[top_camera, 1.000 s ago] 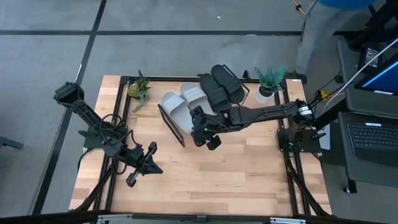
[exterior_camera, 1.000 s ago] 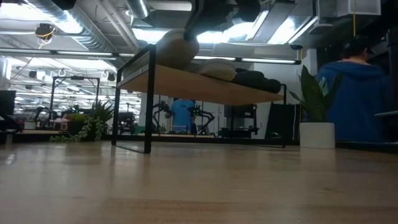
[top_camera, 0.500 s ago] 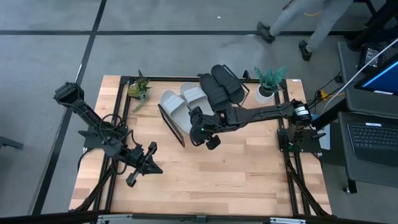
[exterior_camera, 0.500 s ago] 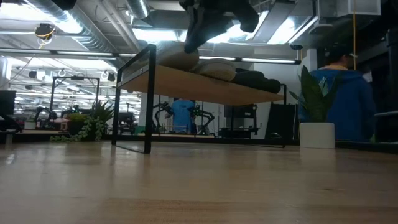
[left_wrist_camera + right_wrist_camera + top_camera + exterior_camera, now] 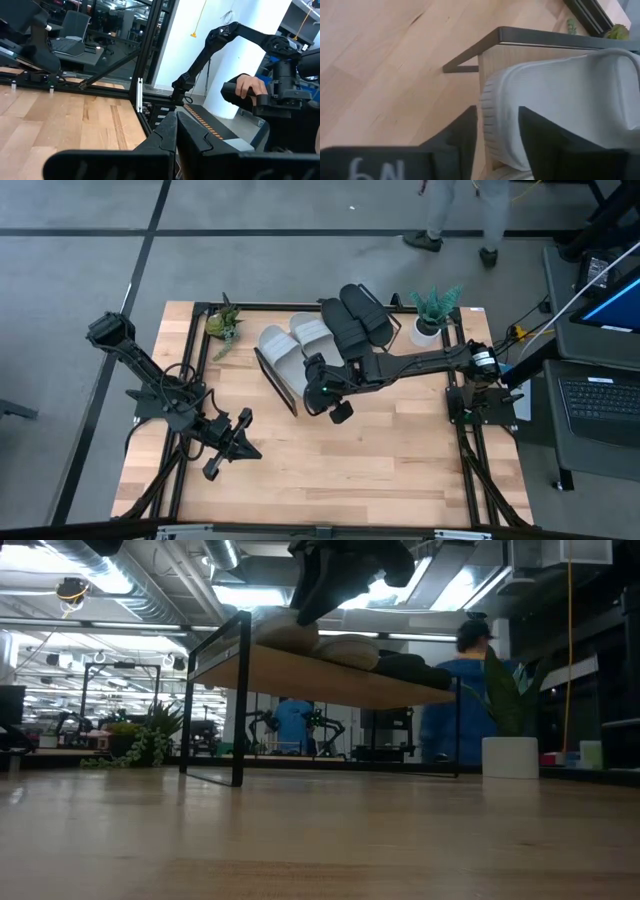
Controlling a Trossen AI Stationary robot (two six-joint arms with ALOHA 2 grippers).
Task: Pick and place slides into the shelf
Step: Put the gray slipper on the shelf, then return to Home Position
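Grey slide [image 5: 555, 107]: light, soft foam, on shelf [image 5: 272, 379]; grip heel edge. Right gripper [image 5: 495, 135] spread astride it; left gripper [image 5: 237, 442] closed, idle near-left.

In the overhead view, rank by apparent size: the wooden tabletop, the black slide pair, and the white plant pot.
1. Light wooden tabletop, largest.
2. Matte black slide pair.
3. Small white plant pot, smallest.

light grey slides [image 5: 287, 343], black slides [image 5: 354, 319]

Ribbed matte grey slide [image 5: 560, 105] on pale wood shelf [image 5: 492, 67].
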